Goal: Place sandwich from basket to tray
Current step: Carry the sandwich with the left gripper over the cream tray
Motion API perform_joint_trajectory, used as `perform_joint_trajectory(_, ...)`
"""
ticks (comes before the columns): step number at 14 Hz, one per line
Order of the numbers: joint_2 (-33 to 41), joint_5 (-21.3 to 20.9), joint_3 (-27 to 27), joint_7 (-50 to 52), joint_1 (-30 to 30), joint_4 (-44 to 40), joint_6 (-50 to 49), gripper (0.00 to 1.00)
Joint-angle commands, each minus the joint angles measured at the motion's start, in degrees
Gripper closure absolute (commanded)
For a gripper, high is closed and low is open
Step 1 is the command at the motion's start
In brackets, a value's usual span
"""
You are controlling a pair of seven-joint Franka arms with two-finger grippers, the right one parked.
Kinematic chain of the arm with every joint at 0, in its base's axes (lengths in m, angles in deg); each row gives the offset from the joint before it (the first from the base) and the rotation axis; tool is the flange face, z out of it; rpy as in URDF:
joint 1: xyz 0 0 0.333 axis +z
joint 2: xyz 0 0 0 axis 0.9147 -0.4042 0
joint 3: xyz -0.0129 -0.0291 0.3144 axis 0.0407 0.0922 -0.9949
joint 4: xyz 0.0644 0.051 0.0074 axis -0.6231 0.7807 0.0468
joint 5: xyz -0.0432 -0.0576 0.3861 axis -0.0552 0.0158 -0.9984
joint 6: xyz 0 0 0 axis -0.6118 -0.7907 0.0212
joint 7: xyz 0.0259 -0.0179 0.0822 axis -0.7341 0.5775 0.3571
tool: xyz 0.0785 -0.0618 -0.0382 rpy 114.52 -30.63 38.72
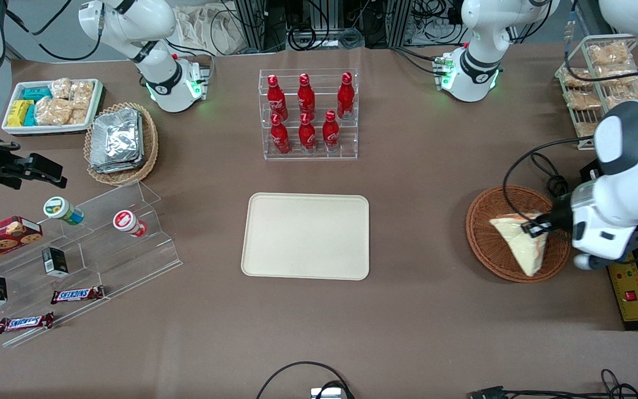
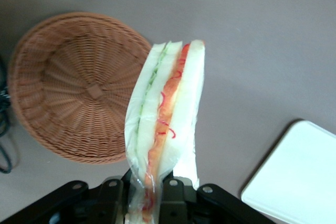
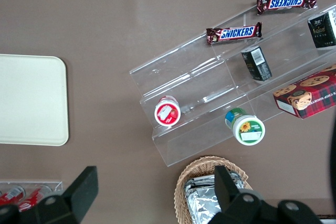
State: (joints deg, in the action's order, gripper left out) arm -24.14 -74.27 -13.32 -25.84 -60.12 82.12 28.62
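sandwich [image 2: 167,129] lifted above basket [image 2: 79,85], tray [image 1: 305,235] waiting.
pinched at one end by gripper [image 2: 152,192]; probably soft, light, slippery-wrapped, easily crushed.

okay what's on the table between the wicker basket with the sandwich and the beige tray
Nothing: the front view shows bare brown tablecloth between the basket and the tray. The claw grips the sandwich above the basket.

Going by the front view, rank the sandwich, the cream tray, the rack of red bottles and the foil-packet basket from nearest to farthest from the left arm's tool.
Tool, above the reddish basket:
1. Sandwich, gripped in the tool.
2. Tray, mid-table.
3. Bottle rack, farther from the camera than the tray.
4. Foil-packet basket, toward the parked arm's end.
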Motion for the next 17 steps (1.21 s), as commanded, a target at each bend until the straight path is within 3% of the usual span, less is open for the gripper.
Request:
perform_joint_trajectory(1,-5.8,-0.5,-0.1,0.1,-5.9,-5.5,-1.2,0.77)
perform_joint_trajectory(6,-13.8,-0.5,-0.2,4.5,-17.3,-10.5,0.0,0.84)
perform_joint_trajectory(11,-20.6,-0.7,-0.2,4.9,-25.1,-10.3,11.4,0.87)
perform_joint_trajectory(17,-23.8,-1.1,-0.4,5.4,-27.6,-8.8,13.3,0.86)
